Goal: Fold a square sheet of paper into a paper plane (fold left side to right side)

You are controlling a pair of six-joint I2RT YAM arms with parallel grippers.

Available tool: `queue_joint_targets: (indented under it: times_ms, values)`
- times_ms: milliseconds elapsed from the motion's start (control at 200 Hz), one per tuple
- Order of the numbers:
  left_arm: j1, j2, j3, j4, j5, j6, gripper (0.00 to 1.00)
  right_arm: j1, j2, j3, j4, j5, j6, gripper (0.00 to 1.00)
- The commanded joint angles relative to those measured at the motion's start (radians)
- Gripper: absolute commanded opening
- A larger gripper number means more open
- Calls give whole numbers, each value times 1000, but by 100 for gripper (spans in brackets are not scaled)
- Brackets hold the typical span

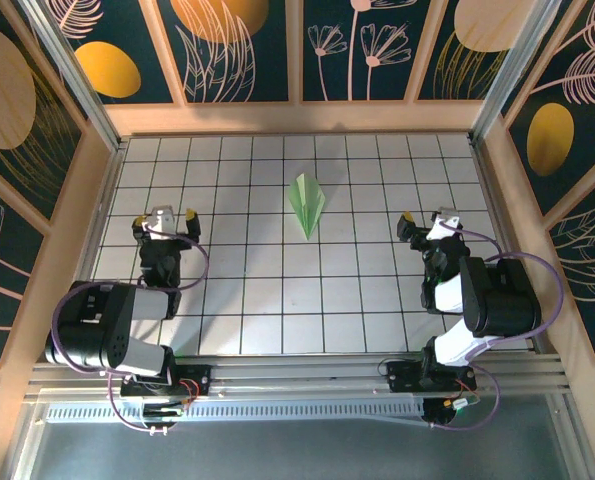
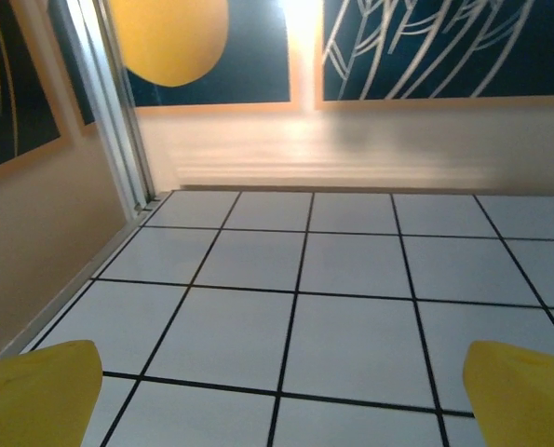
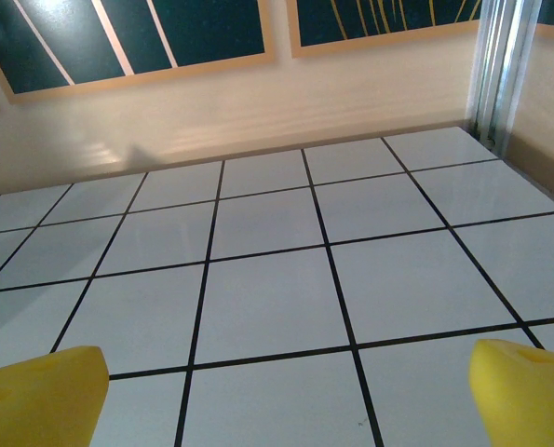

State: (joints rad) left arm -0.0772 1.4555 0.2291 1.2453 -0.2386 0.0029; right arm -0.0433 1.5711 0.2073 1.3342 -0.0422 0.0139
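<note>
The left arm [image 1: 112,325] sits folded back over its base at the near left of the tiled worktop [image 1: 257,290], forearm low and pointing toward the far wall. The left gripper [image 1: 167,218] hangs well above the tiles with its jaws apart and nothing between them. In the left wrist view its yellow pads [image 2: 36,396] sit at the two lower corners with bare tile between.

The paper plane [image 1: 307,203] lies flat near the middle of the worktop, a little toward the far side. It is a pale green dart with a centre crease, its sharp tip toward the arms, well apart from both grippers.

The right arm [image 1: 487,295] is folded the same way at the near right. The right gripper [image 1: 427,220] is also spread and empty, facing the far wall.
</note>
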Motion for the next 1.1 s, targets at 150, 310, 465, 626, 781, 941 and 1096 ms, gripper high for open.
queue_joint_targets:
  times_ms: [150, 310, 465, 626, 781, 941, 1096]
  values:
    - [36, 68, -2, 55, 33, -69, 99, 8, -3, 4, 16, 30, 8, 99]
    - [55, 68, 10, 26, 45, -87, 99, 8, -3, 3, 16, 29, 8, 99]
    - [56, 64, 7, 27, 45, -87, 99, 10, -3, 0, 22, 31, 5, 99]
    - [56, 63, 7, 29, 45, -87, 99, 12, -3, 0, 23, 35, 4, 99]
    - [56, 64, 6, 29, 45, -87, 99, 12, -3, 1, 22, 35, 4, 99]
    - [55, 63, 6, 30, 45, -86, 99, 11, -3, 7, 11, 33, 3, 99]
    - [55, 63, 6, 29, 45, -86, 99, 11, -3, 7, 12, 34, 3, 99]
